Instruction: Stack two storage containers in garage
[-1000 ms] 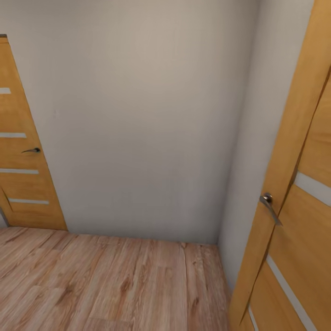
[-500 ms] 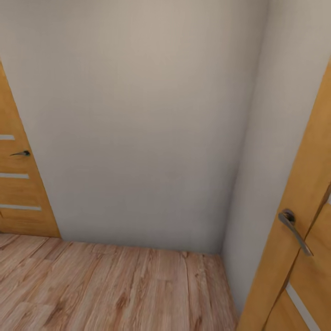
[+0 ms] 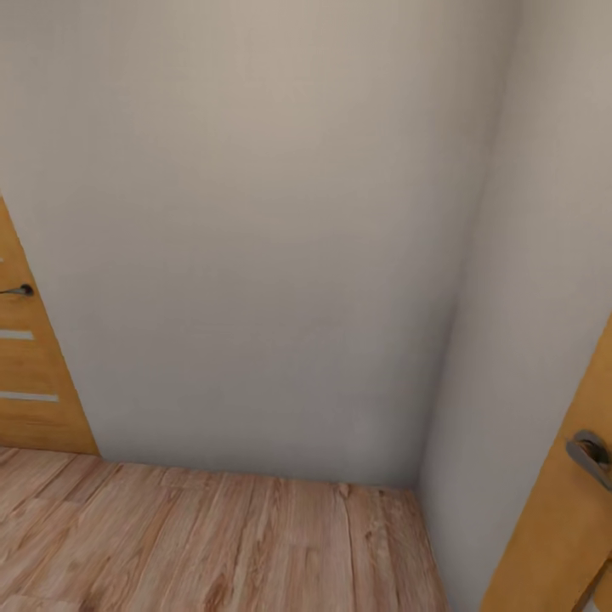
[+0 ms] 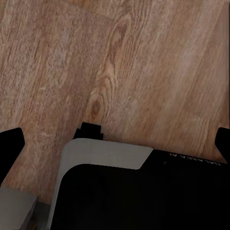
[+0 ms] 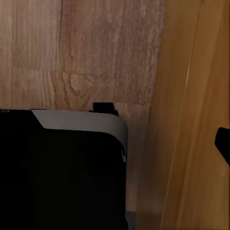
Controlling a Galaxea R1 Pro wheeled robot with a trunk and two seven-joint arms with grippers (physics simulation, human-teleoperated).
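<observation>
the robot faces a plain white wall corner (image 3: 280, 255) above light wood-plank flooring (image 3: 212, 544), between two orange wooden doors (image 3: 30, 374), evidently in transit. the left claw (image 4: 115, 139) hangs spread and empty over the planks; the right claw's state cannot be told. the storage containers' whereabouts cannot be told.

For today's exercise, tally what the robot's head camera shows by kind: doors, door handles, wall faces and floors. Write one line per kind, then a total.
Wooden doors: 2 (left door, right door)
Door handles: 2 (left handle, right handle)
Wall faces: 2 (facing wall, side wall)
Wood-plank floor: 1
Total: 7
</observation>
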